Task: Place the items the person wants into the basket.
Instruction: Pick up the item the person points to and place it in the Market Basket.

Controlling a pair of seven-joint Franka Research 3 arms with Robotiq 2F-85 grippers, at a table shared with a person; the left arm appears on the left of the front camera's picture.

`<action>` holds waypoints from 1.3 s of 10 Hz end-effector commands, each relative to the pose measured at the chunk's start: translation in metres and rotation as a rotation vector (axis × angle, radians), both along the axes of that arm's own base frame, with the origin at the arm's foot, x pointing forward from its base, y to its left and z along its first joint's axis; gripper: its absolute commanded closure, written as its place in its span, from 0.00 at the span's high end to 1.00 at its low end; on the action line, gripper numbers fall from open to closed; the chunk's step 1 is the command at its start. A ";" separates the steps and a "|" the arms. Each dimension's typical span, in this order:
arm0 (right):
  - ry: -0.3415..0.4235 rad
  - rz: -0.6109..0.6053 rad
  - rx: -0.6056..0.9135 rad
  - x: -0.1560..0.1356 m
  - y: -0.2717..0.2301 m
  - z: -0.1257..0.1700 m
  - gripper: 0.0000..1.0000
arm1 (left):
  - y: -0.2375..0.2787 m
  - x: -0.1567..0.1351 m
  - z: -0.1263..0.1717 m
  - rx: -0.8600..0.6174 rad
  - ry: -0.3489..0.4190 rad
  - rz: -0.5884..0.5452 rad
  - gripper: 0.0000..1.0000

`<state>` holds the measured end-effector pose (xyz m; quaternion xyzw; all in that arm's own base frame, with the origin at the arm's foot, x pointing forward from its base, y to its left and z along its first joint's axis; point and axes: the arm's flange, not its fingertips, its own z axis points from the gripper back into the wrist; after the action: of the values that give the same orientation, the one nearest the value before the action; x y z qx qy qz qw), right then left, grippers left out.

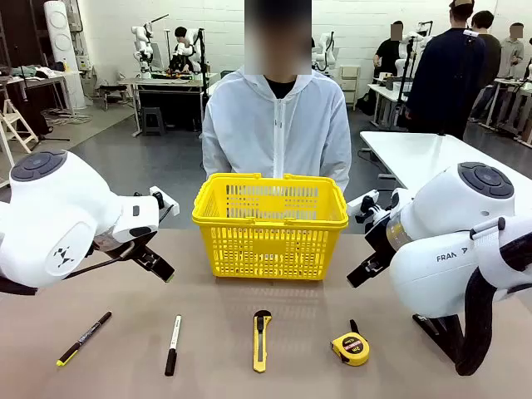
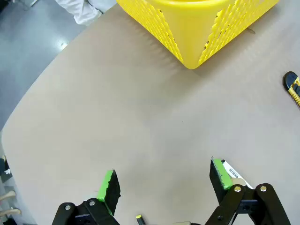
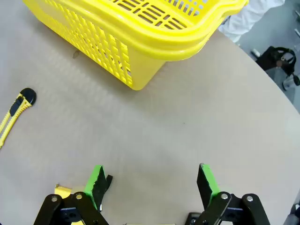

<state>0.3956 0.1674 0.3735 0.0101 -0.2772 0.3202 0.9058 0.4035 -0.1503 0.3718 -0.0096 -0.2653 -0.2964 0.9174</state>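
**Operator:** What are the left fingers (image 2: pixel 108 186) doing?

**Technician:** They are standing wide apart, gripping nothing, and hovering over the worktop (image 2: pixel 93 117). The marker (image 2: pixel 231 167) is lying just outside one pad. A small yellow-tipped end is showing low between the pads. I am judging it to be the black pen (image 1: pixel 83 338), but it is too small to confirm.

**Operator:** And the right fingers (image 3: pixel 205 180)?

**Technician:** They are likewise standing apart and holding nothing. The tape measure (image 3: pixel 60 190) is peeking out beside one pad, and the utility knife (image 3: pixel 14 111) is lying farther off on that same side. I am judging that neither belongs to this step.

**Operator:** Where is the basket (image 1: pixel 270 218) sitting?

**Technician:** It is standing upright ahead of both pairs of fingers, well beyond the row of tools, with its top open. The person (image 1: pixel 277 125) is standing directly behind it. Their hands are hidden, so I cannot tell which item is being requested.

**Operator:** How should the step be done?

**Technician:** Both pens are lying nearest the left fingers, so that arm is looking like the one to use.
1. Turn the wrist until the pads are straddling the barrel crosswise.
2. Lower until the pads are flanking the barrel's middle, just clear of the worktop.
3. Close slowly, since a slim round barrel is likely to roll.
4. Carry it over the basket rim before opening.
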 end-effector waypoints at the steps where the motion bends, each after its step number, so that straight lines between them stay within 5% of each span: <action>1: 0.000 0.000 0.000 0.000 0.000 0.000 1.00 | 0.000 0.000 0.000 0.000 0.000 0.000 1.00; 13: 0.000 0.000 0.000 0.000 0.000 0.000 1.00 | 0.000 0.000 0.000 0.000 0.000 0.000 1.00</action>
<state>0.3956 0.1674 0.3735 0.0100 -0.2772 0.3203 0.9058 0.4034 -0.1505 0.3718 -0.0095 -0.2653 -0.2966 0.9174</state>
